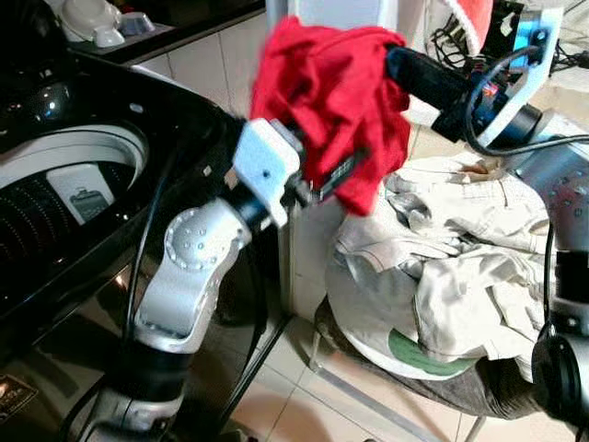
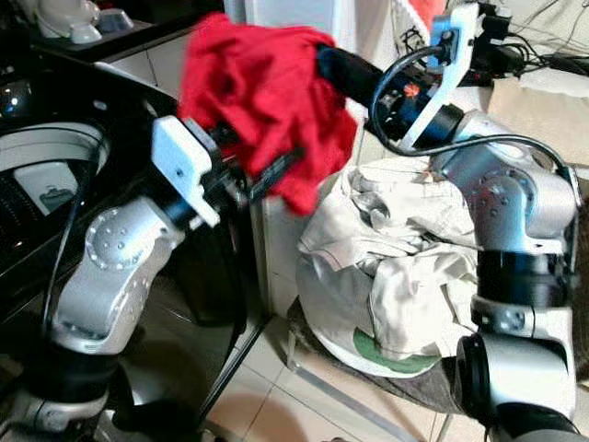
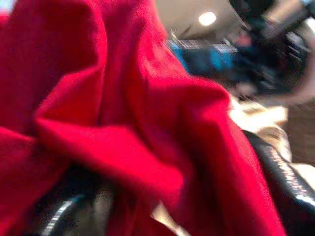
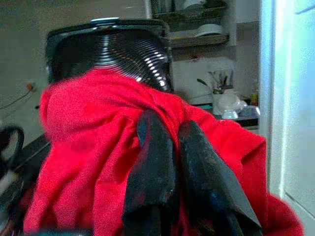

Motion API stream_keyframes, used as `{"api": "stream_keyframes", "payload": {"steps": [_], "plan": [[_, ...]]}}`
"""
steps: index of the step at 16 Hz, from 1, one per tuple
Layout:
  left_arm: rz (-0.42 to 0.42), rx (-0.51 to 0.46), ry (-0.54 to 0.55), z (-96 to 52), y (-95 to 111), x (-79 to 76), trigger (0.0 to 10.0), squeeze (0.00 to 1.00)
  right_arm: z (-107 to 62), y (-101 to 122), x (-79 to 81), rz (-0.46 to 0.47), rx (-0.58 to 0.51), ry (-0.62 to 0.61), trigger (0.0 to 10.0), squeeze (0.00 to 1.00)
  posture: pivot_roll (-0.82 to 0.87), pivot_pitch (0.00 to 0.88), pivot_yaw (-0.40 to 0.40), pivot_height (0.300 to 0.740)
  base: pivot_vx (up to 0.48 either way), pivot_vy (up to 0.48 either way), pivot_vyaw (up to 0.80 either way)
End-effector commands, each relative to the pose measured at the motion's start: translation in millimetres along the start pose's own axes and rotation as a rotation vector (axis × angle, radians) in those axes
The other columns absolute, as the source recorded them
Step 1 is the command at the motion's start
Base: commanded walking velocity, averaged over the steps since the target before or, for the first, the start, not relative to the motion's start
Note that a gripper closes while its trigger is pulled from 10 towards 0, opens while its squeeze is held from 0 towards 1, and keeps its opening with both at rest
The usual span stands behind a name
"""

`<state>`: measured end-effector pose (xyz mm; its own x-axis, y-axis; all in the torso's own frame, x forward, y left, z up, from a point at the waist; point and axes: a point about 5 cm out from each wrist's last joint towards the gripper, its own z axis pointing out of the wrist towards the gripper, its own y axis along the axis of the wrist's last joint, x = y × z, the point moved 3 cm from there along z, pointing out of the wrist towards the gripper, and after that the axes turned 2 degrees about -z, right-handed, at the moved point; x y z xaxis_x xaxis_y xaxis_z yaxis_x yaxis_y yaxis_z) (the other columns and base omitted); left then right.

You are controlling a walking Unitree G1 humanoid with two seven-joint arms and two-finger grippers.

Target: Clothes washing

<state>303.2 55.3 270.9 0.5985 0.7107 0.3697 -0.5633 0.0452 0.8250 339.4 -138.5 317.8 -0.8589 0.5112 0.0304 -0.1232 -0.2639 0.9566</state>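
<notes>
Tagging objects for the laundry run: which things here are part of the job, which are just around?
Job:
crumpled red cloth garment, held up by the right pincer
left pincer
right pincer
black top-loading washing machine, lid open
pile of beige clothes on a chair

Lying about:
white dishes on the counter
tangled black cables

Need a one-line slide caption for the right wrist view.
Right end effector pinches red garment before the open washing machine.
</notes>
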Motion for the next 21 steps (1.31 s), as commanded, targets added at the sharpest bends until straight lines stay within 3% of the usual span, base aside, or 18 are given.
{"api": "stream_keyframes", "payload": {"steps": [1,5,7,8,9,11,12,14,15,16,21], "plan": [[0.041,-0.048,0.040,0.9,10,9.0,10.0,1.00,-1.1,0,2.7,0.004,0.011,-0.001,0.0,0.00,-0.07,0.000,0.012,0.740,0.000,0.000,0.00],[0.009,-0.047,-0.037,-5.5,9,0.0,10.0,1.00,-2.1,-15,-3.4,0.016,0.100,-0.092,0.0,0.00,-0.06,0.000,0.007,0.740,0.000,0.000,0.00],[-0.078,-0.064,-0.071,-5.6,8,-9.6,10.0,1.00,-1.1,-15,2.0,0.035,0.090,-0.071,0.0,0.00,-0.06,0.000,0.008,0.740,0.000,0.000,0.00],[-0.084,-0.064,-0.070,-4.8,7,-10.7,1.5,1.00,-0.5,-15,2.7,0.039,0.088,-0.070,0.0,0.00,-0.06,0.000,0.009,0.740,0.000,0.000,0.00],[-0.089,-0.058,-0.074,-4.5,6,-11.5,0.0,1.00,-0.3,-15,2.9,0.039,0.088,-0.071,0.0,0.00,-0.06,0.000,0.009,0.740,0.000,0.000,0.00],[-0.108,-0.033,-0.094,-4.6,1,-15.2,0.0,1.00,1.8,-14,5.6,0.049,0.076,-0.067,0.0,0.00,-0.06,0.000,0.015,0.740,0.000,0.000,0.00],[-0.117,-0.020,-0.100,-5.6,-3,-16.7,0.0,0.45,3.1,-14,7.9,0.055,0.070,-0.060,0.0,0.00,-0.06,0.000,0.015,0.740,0.000,0.000,0.00],[-0.120,-0.009,-0.095,-7.1,-5,-16.0,0.0,0.09,6.2,-15,11.8,0.061,0.070,-0.049,0.0,0.00,-0.06,0.000,0.016,0.740,0.000,0.000,0.00],[-0.122,-0.009,-0.094,-7.2,-5,-15.8,0.0,0.09,6.4,-15,12.1,0.061,0.070,-0.049,0.0,0.00,-0.06,0.000,0.016,0.740,0.000,0.000,0.00],[-0.122,-0.002,-0.088,-8.2,-6,-14.7,0.0,0.00,7.4,-16,12.6,0.062,0.071,-0.047,0.0,0.00,-0.06,0.000,0.014,0.740,0.000,0.000,0.00],[-0.125,0.024,-0.062,-11.4,-9,-9.5,0.0,0.00,9.6,-18,15.5,0.066,0.078,-0.046,0.0,0.00,-0.06,0.000,0.015,0.740,0.000,0.000,0.00]]}}
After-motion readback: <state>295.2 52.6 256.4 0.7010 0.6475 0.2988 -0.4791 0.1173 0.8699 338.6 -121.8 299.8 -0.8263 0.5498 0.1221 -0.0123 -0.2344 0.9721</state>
